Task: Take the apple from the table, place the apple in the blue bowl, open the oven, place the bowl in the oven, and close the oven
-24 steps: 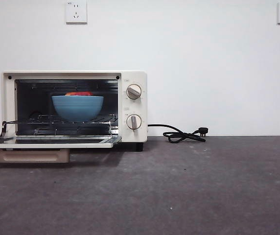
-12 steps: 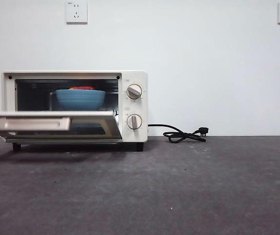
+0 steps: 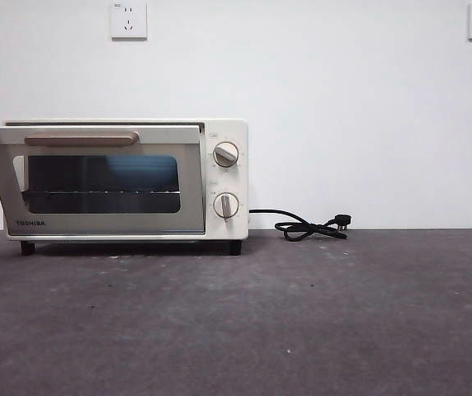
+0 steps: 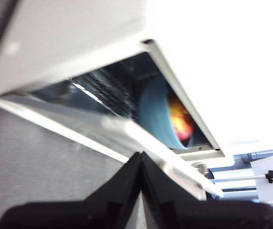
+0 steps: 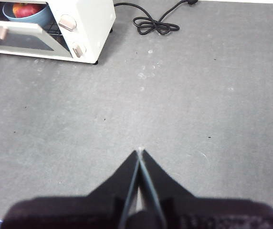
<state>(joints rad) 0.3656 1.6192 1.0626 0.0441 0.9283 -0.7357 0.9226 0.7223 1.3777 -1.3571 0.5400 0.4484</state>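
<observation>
Table (image 3: 318, 322): dark grey matte surface, lying wide under everything, carrying pale scuffs and specks.
Oven (image 3: 224, 169): cream-white toaster oven, sitting at the table's left side against the white wall; its dark glass door (image 3: 104, 183) is standing almost upright, leaning slightly outward at the top, with a narrow gap showing along the upper edge in the left wrist view.
Door handle (image 3: 82, 140): tan bar, running across the top of the door.
Cord (image 3: 302, 225): black, trailing from the oven and lying coiled on the table beside the wall.
Blue bowl (image 4: 153, 117): sitting inside the oven on the wire rack (showing through the glass as a blue patch in the front view).
Apple (image 4: 182, 121): red with yellow-orange patches, resting in the blue bowl.
Left gripper (image 4: 140, 153): jaws pressed together, gripping nothing, tips lying against the top edge of the door.
Right gripper (image 5: 139, 151): jaws pressed together, gripping nothing, hovering over bare table well apart from the oven.
</observation>
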